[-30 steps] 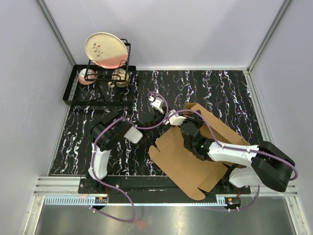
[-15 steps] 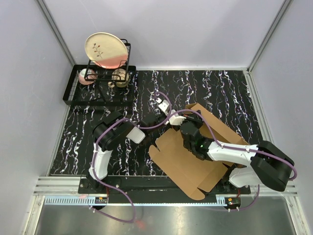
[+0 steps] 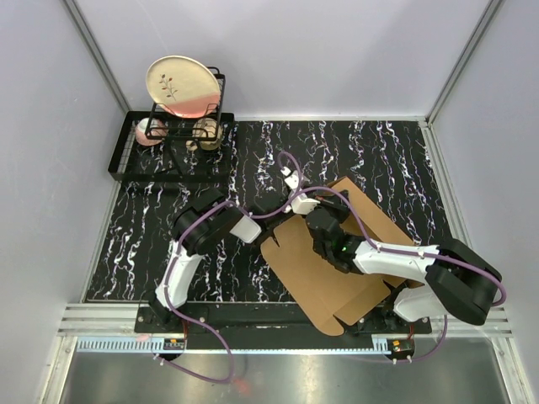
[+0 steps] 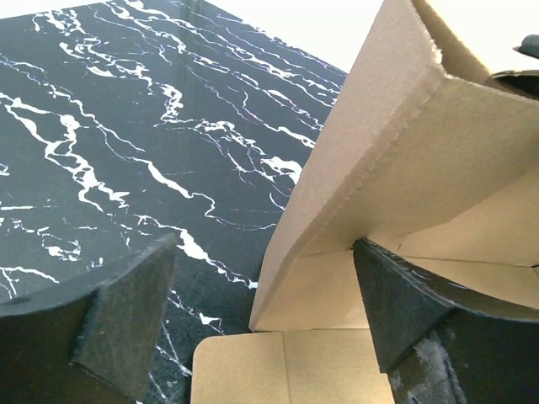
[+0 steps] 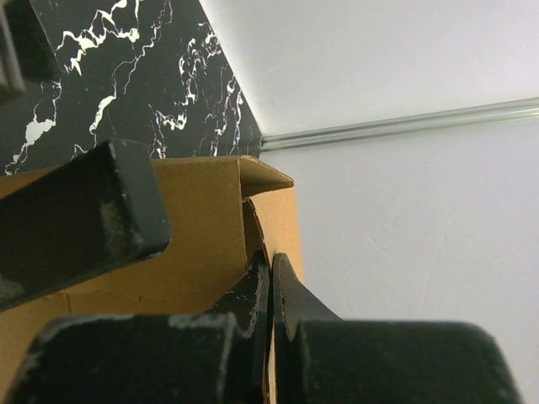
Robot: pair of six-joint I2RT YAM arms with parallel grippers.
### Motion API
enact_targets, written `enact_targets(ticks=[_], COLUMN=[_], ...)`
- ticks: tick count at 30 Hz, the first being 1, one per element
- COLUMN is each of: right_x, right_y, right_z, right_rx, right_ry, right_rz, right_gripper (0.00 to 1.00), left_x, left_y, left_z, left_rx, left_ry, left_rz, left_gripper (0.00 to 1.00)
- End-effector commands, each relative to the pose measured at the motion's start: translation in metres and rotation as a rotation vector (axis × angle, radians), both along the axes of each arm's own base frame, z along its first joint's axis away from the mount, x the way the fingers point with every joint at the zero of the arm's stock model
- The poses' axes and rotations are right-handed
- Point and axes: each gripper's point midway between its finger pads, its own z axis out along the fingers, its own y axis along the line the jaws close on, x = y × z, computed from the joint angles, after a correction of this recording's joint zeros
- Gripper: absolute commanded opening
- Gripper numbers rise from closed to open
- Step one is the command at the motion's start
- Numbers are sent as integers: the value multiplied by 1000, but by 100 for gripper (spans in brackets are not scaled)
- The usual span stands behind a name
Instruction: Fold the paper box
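Left gripper (image 4: 261, 320) advanced to paper box (image 4: 404, 143) flap, jaws wide apart.

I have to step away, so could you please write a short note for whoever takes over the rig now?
Left pincer: open, straddling a raised flap of the box.
Right pincer: shut, at the box's far edge.
Box: on the table, right of centre, partly folded.
Done: one flap up.
Left: fold the rest and close it.
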Motion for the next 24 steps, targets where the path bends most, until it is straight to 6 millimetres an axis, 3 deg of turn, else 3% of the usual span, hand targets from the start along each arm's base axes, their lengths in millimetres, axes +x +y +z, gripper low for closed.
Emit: enact_targets(ticks=[1,4,6,8,12,13,17,24], right_x=[-4,-6,-7,-8,-9,-10,-9,-9], right_y=[49,47,45,43,43,43,45,48], right_z=[-41,-41,-43,-43,-42,-43,-45,-46], right_rx=[104,110,112,111,119,118,125,150], right_ry=[120,126,132,137,142,142,148,159], right_rz=[201,195,192,191,191,191,194,198], right_gripper=[0,0,0,0,0,0,0,0], left_x=[-16,-22,-25,-27,-29,-29,-30,-29], left_y=[-21,-29,-32,-33,-35,-35,-40,-52], left_z=[119,120,121,121,123,124,126,124], left_rx=[-311,-316,-324,-335,-361,-366,-378,-399], left_ry=[-378,-390,-386,-368,-330,-323,-321,-315], left_rz=[35,-21,-42,-55,-67,-70,-87,-125], left_gripper=[84,60,51,55,72,81,82,71])
